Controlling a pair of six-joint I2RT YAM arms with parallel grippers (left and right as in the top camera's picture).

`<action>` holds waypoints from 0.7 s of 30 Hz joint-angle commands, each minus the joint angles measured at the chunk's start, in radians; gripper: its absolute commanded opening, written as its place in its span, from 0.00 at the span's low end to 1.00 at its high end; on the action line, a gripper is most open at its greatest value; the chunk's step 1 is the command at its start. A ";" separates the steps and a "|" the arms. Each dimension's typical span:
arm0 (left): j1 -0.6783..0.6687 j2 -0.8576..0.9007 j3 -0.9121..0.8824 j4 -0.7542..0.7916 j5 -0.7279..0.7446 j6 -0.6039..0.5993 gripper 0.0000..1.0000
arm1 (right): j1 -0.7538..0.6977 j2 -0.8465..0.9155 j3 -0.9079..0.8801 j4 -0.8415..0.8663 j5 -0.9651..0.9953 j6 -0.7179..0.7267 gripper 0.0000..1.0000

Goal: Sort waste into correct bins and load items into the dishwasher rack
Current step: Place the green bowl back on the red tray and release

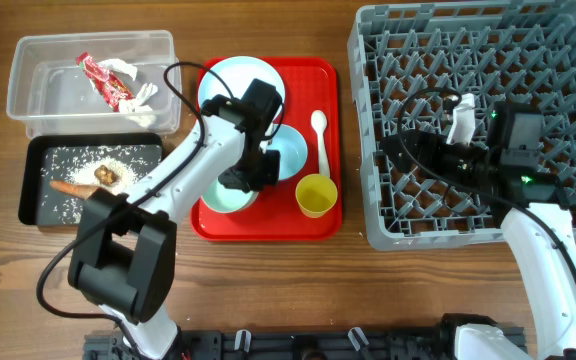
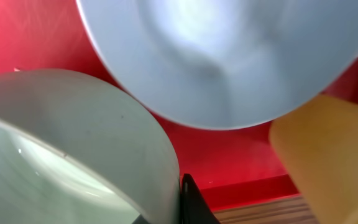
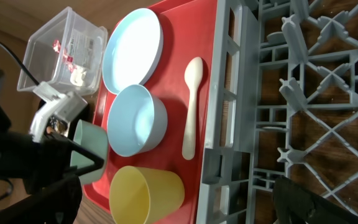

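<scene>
A large grey dishwasher rack (image 1: 478, 215) fills the right side. The right gripper (image 1: 436, 135) hangs over it, jaws spread wide and empty. In the centre, a flat red tray (image 1: 268, 225) carries a pale blue plate (image 1: 230, 82) at its far end, then a blue bowl (image 1: 293, 155), a mint bowl (image 1: 218, 200), a yellow cup (image 1: 316, 195) and a white spoon (image 1: 320, 140). The left gripper (image 1: 243, 180) is pinched tight on the mint bowl's far-right rim. At far left, a clear tub (image 1: 38, 110) holds a red-and-white wrapper (image 1: 113, 80). Nearer, a black tray (image 1: 33, 190) holds a carrot-like piece (image 1: 68, 186), a brown lump (image 1: 106, 175) and rice grains (image 1: 98, 157).
</scene>
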 commanded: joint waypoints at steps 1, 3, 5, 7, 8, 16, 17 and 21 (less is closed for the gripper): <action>-0.008 0.007 -0.038 0.000 -0.036 -0.032 0.04 | 0.003 0.008 0.014 0.006 0.021 0.002 1.00; -0.008 0.007 -0.051 0.001 -0.036 -0.042 0.04 | 0.003 0.008 0.014 0.005 0.021 0.002 1.00; -0.008 0.007 -0.059 0.005 -0.036 -0.055 0.04 | 0.003 0.008 0.014 0.006 0.021 0.003 1.00; -0.008 0.007 -0.063 0.010 -0.036 -0.054 0.06 | 0.003 0.009 0.014 0.006 0.021 0.002 1.00; -0.008 0.007 -0.063 0.013 -0.036 -0.054 0.13 | 0.003 0.009 0.014 0.006 0.021 0.003 1.00; -0.008 0.003 -0.013 0.056 -0.005 -0.053 0.50 | 0.003 0.010 0.014 0.011 0.021 0.003 1.00; -0.008 -0.002 0.014 0.056 0.016 -0.053 0.50 | 0.003 0.010 0.014 0.011 0.021 0.004 1.00; -0.008 -0.026 0.108 0.057 0.101 -0.036 0.51 | 0.003 0.011 0.014 0.009 0.021 0.004 1.00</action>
